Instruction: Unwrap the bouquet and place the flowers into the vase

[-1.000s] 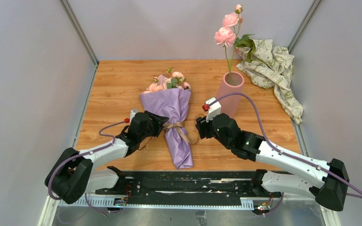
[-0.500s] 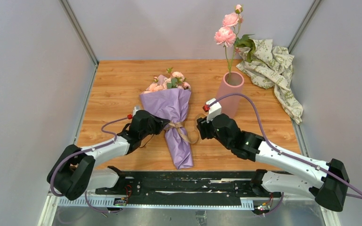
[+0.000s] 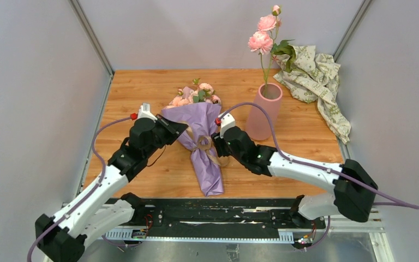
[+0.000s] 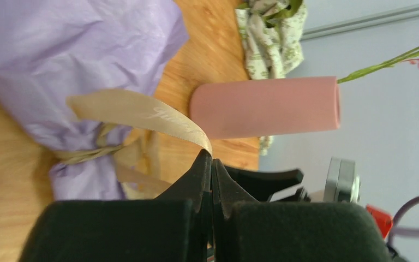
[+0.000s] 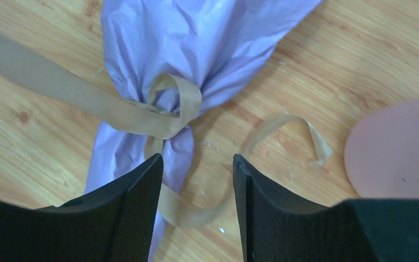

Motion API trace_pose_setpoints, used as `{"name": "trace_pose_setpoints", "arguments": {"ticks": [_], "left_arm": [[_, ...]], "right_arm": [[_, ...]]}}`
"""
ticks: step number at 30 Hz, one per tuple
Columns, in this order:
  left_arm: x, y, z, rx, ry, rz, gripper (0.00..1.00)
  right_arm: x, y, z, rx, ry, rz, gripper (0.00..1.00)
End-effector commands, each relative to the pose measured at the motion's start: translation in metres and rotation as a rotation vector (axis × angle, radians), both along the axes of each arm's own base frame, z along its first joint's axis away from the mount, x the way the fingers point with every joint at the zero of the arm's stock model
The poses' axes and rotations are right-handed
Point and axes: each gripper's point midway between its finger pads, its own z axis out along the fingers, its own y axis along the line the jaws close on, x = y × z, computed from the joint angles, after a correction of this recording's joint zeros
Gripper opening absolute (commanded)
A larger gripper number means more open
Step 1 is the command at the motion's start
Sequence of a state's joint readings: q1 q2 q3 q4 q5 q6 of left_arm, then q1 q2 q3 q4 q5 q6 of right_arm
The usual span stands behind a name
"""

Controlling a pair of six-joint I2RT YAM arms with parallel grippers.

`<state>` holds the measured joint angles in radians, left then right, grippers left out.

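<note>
Tan ribbon (image 4: 142, 112), untying step: left fingers (image 4: 206, 166) clamped on its tail; right fingers (image 5: 144, 191) apart above the knot (image 5: 166, 117). The bouquet (image 3: 201, 128) lies mid-table (image 3: 136, 87), with the vase (image 3: 262, 112) at its 2 o'clock. Next, probably: draw the tail toward 10 o'clock until the knot slips.

The wooden table (image 3: 136, 98) carries the lying bouquet (image 3: 199, 131), the upright vase (image 3: 262, 117) and crumpled paper (image 3: 319, 73).

No wording can be read anywhere. A faint pale script runs along the tan ribbon (image 4: 142, 112) where it lifts clear of the bouquet (image 4: 71, 54), too blurred to make out.
</note>
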<state>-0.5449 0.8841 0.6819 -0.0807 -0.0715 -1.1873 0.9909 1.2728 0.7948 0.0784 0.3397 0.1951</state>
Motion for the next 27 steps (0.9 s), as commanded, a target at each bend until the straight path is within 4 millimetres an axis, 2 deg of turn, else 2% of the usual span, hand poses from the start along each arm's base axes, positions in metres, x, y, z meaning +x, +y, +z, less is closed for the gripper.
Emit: {"name": "trace_pose_setpoints", "arguments": {"ticks": [1,3,4,7,8,9,10,12,13,14,15,17,21,25,27], "left_arm": [[-0.026,0.04,-0.002,0.189,0.032,0.065,0.0],[-0.037,0.065,0.033,0.214,-0.029,0.139,0.0],[-0.045,0.077,0.038,0.242,-0.03,0.159,0.0],[-0.068,0.128,0.074,0.297,-0.074,0.324,0.0],[-0.076,0.141,0.075,0.313,-0.071,0.364,0.01],[-0.084,0.151,0.08,0.315,-0.077,0.39,0.05],[-0.091,0.163,0.082,0.321,-0.081,0.427,0.16],[-0.102,0.18,0.077,0.333,-0.067,0.483,0.58],[-0.104,0.184,0.074,0.338,-0.064,0.498,0.82],[-0.104,0.185,0.07,0.347,-0.06,0.504,0.97],[-0.102,0.184,0.066,0.358,-0.049,0.5,0.99],[-0.091,0.173,0.055,0.392,-0.019,0.469,1.0],[-0.048,0.138,0.035,0.468,0.014,0.392,1.0],[-0.004,0.107,0.024,0.511,0.007,0.342,1.0],[0.017,0.093,0.018,0.536,0.005,0.323,1.0]], "right_arm": [[0.023,0.033,0.024,0.093,-0.028,0.008,0.53],[0.027,0.045,0.022,0.111,-0.018,0.025,0.53],[0.027,0.049,0.02,0.117,-0.013,0.034,0.53],[0.029,0.062,0.008,0.119,0.018,0.061,0.53],[0.029,0.066,0.002,0.113,0.033,0.07,0.53],[0.028,0.07,-0.004,0.108,0.047,0.079,0.53],[0.028,0.073,-0.009,0.103,0.06,0.088,0.53],[0.026,0.078,-0.025,0.083,0.097,0.104,0.54],[0.025,0.08,-0.032,0.074,0.114,0.108,0.54],[0.023,0.081,-0.038,0.065,0.132,0.114,0.54],[0.022,0.081,-0.044,0.058,0.145,0.119,0.54],[0.02,0.082,-0.056,0.044,0.167,0.129,0.54],[0.018,0.084,-0.073,0.012,0.197,0.135,0.54],[0.02,0.082,-0.084,-0.028,0.214,0.129,0.53],[0.02,0.082,-0.087,-0.035,0.217,0.128,0.45]]}}
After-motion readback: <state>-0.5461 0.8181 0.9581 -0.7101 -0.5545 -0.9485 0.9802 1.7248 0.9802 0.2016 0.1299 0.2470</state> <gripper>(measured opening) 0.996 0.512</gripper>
